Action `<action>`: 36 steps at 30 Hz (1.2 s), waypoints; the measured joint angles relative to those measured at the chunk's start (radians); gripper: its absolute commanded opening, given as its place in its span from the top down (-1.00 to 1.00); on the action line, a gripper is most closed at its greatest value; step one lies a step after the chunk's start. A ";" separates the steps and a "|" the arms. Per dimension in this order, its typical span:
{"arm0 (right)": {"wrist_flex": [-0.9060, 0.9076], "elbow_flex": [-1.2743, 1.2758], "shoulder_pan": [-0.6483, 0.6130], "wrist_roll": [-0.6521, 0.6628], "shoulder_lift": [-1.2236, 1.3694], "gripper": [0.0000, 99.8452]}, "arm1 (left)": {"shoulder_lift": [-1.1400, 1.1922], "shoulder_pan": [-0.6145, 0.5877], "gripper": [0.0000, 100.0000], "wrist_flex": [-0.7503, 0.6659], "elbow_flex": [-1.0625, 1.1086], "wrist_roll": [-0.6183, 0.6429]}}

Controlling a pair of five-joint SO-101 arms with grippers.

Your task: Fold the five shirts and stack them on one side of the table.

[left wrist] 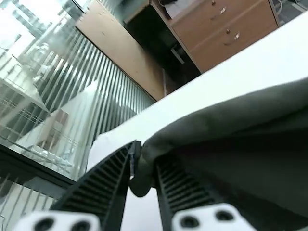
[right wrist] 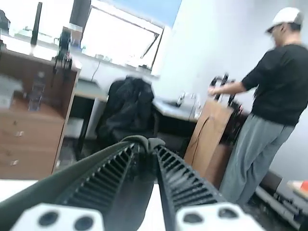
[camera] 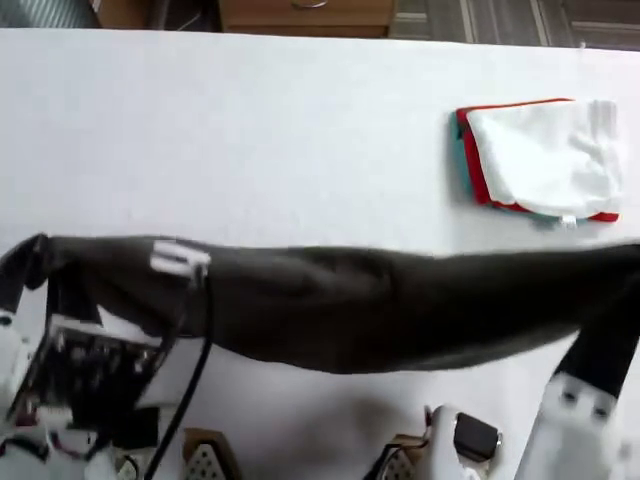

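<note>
The dark shirt [camera: 380,310] hangs stretched and sagging just short of the folded stack [camera: 540,160], above the tabletop [camera: 250,130], with my left tool [left wrist: 144,159] and right tool [right wrist: 147,144] each clamped on only a thin edge, so I judge a tug could slip one corner free.

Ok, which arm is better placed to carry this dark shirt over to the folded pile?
Right, I'd say. The right gripper clamps the shirt at the end nearer the pile; the left gripper clamps the far end.
</note>
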 measured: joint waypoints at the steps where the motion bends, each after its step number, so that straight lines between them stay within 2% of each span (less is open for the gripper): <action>1: 0.000 0.015 0.000 0.000 -0.023 0.96 | -0.014 0.000 0.95 0.000 0.000 0.000; 10: 0.000 0.215 0.000 0.000 -0.094 0.96 | -0.035 0.000 0.95 0.000 0.011 0.000; 18: -0.049 0.367 0.000 0.000 -0.092 0.96 | -0.038 0.000 0.95 -0.025 0.203 0.000; 25: -0.080 0.405 0.000 0.000 -0.104 0.96 | -0.038 0.000 0.95 -0.026 0.184 0.017; 36: -0.083 0.404 0.000 0.037 -0.330 0.96 | -0.040 -0.002 0.95 0.005 0.037 0.026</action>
